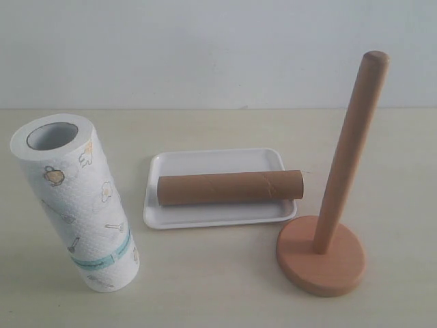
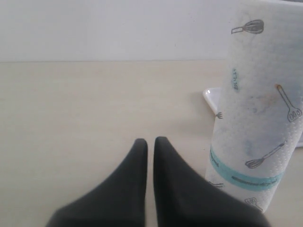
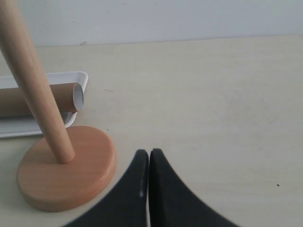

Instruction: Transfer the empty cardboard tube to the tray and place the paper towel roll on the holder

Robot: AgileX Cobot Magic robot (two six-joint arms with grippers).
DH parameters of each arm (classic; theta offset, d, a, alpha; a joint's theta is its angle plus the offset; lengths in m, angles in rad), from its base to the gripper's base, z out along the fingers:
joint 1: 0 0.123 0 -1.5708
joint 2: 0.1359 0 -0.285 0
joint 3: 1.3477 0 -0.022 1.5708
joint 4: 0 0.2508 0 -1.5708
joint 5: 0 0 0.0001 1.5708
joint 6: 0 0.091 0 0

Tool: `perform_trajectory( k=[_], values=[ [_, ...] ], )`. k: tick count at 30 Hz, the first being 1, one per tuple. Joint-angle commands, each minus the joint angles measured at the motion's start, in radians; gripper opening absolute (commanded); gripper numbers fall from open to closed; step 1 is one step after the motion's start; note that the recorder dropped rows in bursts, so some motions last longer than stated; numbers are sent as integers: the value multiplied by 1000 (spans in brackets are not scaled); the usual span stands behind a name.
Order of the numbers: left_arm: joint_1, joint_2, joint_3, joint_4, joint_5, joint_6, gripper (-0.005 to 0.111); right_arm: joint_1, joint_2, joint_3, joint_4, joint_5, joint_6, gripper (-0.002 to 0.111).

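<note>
The brown cardboard tube (image 1: 230, 187) lies lengthwise in the white tray (image 1: 212, 217) at the table's middle; its open end (image 3: 77, 97) juts past the tray's rim (image 3: 80, 78). The paper towel roll (image 1: 76, 201) stands upright on the table at the left, its hollow core showing on top. The wooden holder (image 1: 321, 254) stands at the right with its bare post (image 1: 349, 150). Neither gripper shows in the exterior view. My left gripper (image 2: 150, 142) is shut and empty, close beside the roll (image 2: 258, 109). Next to the holder's base (image 3: 66, 172), my right gripper (image 3: 148, 153) is shut on nothing.
A pale wall rises behind the light table (image 1: 225, 130). Bare tabletop (image 2: 94, 104) stretches ahead of the left gripper and beside the right one (image 3: 213, 104).
</note>
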Motion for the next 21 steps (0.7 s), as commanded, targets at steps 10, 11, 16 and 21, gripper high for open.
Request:
perform_trajectory(
  k=[10,11,16,21],
  values=[
    [3,-2,4,-7,-2,-9,5,2,-4,4,-4,-4,5,0],
    [3,-2,4,-7,-2,-9,5,2,-4,4,-4,-4,5,0],
    [3,-2,4,-7,-10,-9,5,2,-4,4,-4,-4,5,0],
    [3,-2,4,2,-151,-9,5,2,-4,4,-4,-4,5,0]
  ],
)
